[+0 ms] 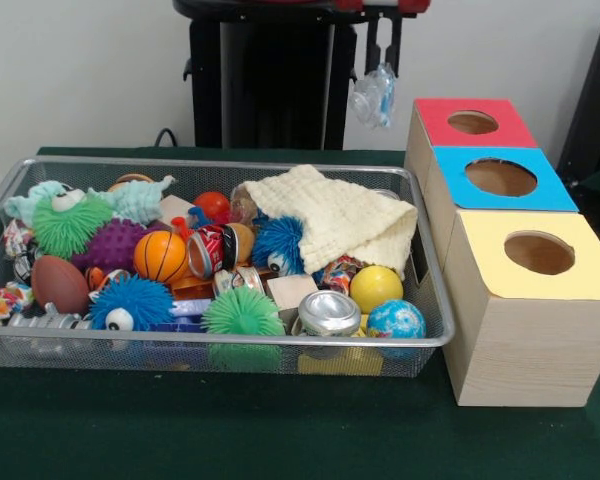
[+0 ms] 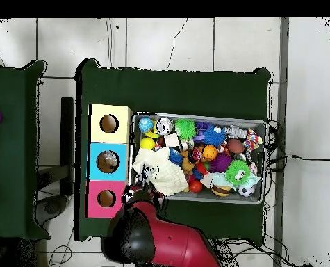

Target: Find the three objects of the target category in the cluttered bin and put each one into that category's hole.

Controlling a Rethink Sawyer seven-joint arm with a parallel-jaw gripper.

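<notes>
My gripper (image 1: 381,70) hangs at the top of the front view, behind the wire mesh bin (image 1: 220,164) and just left of the red-topped box (image 1: 435,112). It is shut on a wrinkly clear plastic packet (image 1: 372,98) showing blue and white, held in the air above the table. In the overhead view the red arm (image 2: 160,240) reaches to the bin's (image 2: 195,116) near corner beside the pink-red box (image 2: 92,198); the packet is hidden there. I cannot pick out other such packets among the bin's clutter.
Three wooden boxes with round holes stand in a row beside the bin: red, blue (image 1: 555,193) and yellow (image 1: 580,275). A cream cloth (image 1: 335,215) covers part of the bin. Spiky balls, a red can (image 1: 212,249), a silver can (image 1: 329,313) and toy balls fill it.
</notes>
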